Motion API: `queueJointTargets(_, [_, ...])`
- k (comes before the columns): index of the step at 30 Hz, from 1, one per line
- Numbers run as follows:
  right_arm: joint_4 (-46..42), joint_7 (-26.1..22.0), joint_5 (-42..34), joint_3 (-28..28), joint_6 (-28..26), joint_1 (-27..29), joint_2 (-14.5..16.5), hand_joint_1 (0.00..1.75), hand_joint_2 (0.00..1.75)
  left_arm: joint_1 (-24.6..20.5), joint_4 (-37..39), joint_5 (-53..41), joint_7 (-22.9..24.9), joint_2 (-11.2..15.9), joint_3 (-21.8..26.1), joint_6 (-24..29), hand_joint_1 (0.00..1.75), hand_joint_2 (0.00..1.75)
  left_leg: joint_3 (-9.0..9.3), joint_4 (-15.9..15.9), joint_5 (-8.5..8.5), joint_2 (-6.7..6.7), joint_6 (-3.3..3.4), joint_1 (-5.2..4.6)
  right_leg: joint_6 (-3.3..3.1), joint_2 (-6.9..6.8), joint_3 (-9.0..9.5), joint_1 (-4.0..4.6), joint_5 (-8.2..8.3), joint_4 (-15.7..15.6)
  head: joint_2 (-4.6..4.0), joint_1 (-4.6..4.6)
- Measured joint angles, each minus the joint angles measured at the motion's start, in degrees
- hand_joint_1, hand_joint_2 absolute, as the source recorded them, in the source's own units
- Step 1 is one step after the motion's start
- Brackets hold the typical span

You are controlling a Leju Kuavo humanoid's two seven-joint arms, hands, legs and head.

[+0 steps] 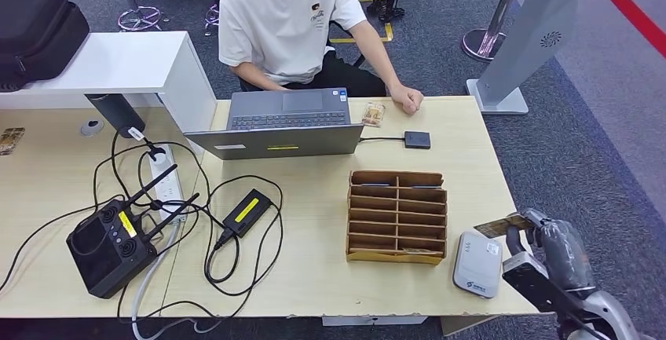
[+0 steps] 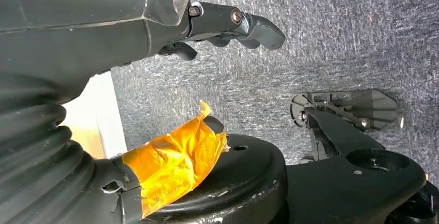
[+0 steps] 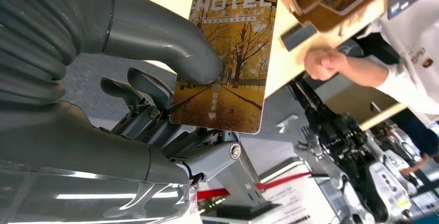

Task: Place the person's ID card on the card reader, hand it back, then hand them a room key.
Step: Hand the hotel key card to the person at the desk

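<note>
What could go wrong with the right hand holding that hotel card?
1. The right hand holds the hotel key card only by its lower part under the thumb; it may slip.
2. The wooden card organizer and card reader stand to the left of the hand; reaching across could clip them.

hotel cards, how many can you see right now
2. One hotel card is pinched in the right hand, beside the card reader. Another card lies on the desk by the person's fist. The wooden organizer may hide more.

golden autumn-tree room key [image 3: 228,58], white card reader [image 1: 477,265], brown wooden organizer [image 1: 397,216]
</note>
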Motion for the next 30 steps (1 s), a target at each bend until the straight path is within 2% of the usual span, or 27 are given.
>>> queueJointTargets(7, [3.9,0.44,1.84,2.28,-1.45,-0.19,2.0,1.75,1.75,-0.06,0.0,-0.71,0.14,0.0,0.0,0.0,0.0,1.75,-0.01,0.0,0.0,0.0,0.0,0.0,0.0,0.0,0.0,0.0,0.0,0.0,0.0,0.0])
queueJointTargets(30, [15.07,0.29,-0.91,3.89,-1.4,-1.74,4.62,1.75,1.75,-0.08,0.0,-1.08,0.35,-0.26,0.0,0.22,0.0,1.75,-0.01,0.0,0.0,0.0,0.0,0.0,0.0,0.0,-0.01,0.0,0.0,0.0,0.0,0.0])
